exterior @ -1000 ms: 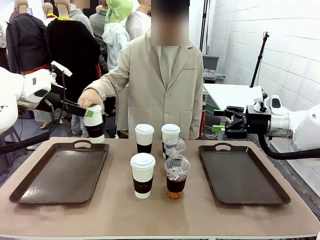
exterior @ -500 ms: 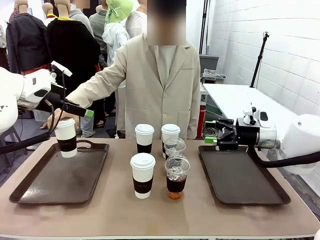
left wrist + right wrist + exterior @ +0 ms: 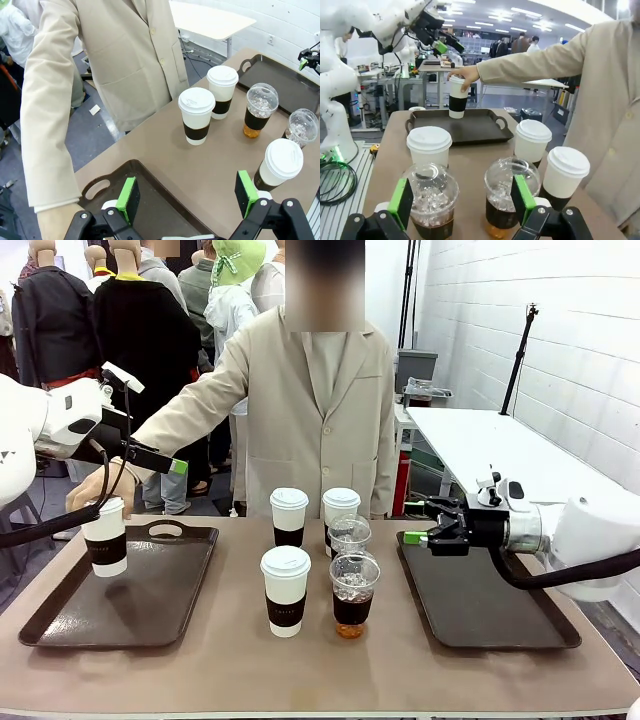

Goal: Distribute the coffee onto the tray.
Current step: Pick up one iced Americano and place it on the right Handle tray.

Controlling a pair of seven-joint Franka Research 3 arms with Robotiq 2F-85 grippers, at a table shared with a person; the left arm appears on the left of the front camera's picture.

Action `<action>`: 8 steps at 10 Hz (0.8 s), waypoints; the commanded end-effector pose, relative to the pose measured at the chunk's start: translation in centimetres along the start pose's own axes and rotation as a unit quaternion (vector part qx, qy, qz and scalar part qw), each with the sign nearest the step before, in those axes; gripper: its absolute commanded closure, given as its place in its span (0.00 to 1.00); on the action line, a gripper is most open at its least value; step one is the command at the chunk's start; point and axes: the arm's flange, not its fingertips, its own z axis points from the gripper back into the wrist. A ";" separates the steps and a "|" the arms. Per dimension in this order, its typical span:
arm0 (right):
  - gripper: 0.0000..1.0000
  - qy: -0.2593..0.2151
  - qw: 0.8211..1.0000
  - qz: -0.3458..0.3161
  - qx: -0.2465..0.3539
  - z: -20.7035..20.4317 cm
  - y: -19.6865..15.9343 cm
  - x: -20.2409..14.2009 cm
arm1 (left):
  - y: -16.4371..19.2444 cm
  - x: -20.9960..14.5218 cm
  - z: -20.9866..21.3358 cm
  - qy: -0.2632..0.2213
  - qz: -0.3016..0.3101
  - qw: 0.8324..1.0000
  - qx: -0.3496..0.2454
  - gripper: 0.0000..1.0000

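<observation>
Right gripper [image 3: 413,523], open and empty, hovers right of the rear iced coffee [image 3: 349,533]; left gripper [image 3: 187,196], likewise open and empty, hangs near the paper cup [image 3: 105,537] held by the person's hand [image 3: 85,495].

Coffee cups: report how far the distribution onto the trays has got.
Done: no cup stands on the left tray or right tray yet. In hand: the person's hand holds one white cup over the left tray. Left: three white cups and two iced coffees stand mid-table, near the open right gripper.
</observation>
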 end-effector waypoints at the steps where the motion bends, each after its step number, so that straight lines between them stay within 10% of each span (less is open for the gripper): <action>1: 0.00 -0.008 1.000 -0.005 0.008 -0.5 3.2 -1.8 | 0.0 -0.1 -0.1 0.001 0.005 1.000 0.001 0.00; 8: 0.00 0.020 0.998 -0.005 0.061 -1.0 4.7 -5.3 | 0.0 -0.1 -0.1 0.001 0.005 1.000 0.001 0.00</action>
